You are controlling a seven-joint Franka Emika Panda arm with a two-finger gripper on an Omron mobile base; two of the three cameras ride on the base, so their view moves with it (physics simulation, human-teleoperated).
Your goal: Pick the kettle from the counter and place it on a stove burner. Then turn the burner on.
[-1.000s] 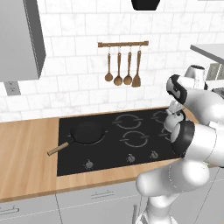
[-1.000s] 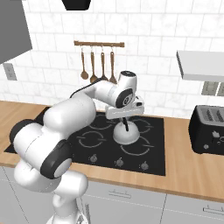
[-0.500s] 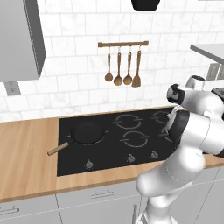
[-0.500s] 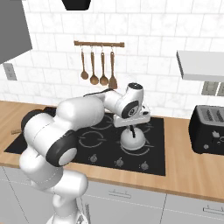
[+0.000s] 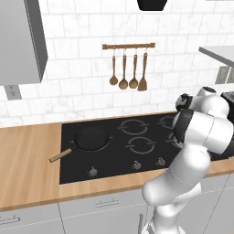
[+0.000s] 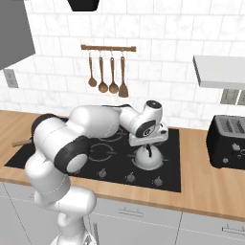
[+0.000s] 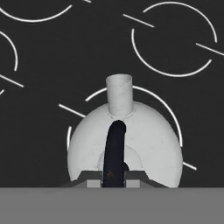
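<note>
The silver-grey kettle [image 6: 148, 159] is on or just above the front right burner ring of the black cooktop [image 6: 114, 154]; I cannot tell if it touches. My gripper [image 6: 149, 145] is straight above it, shut on the black arched handle. In the hand view the kettle [image 7: 144, 140] shows as a pale dome, its short spout pointing to the top of the picture. The handle runs down between the tips of my gripper [image 7: 113, 178]. A white burner ring curves around the dome. In the left base view my own arm hides the kettle. The wood counter [image 6: 208, 184] flanks the cooktop.
A black frying pan [image 5: 91, 138] with a wooden handle sits on the left burner. Burner knobs [image 6: 130, 178] line the cooktop's front edge. A black toaster [image 6: 228, 147] stands on the counter to the right. Utensils hang from a rail [image 6: 107, 48] on the tiled wall.
The arm has carried the kettle right and toward the cooktop's front, then lowered it over the front right burner. The grip on the handle is unchanged.
</note>
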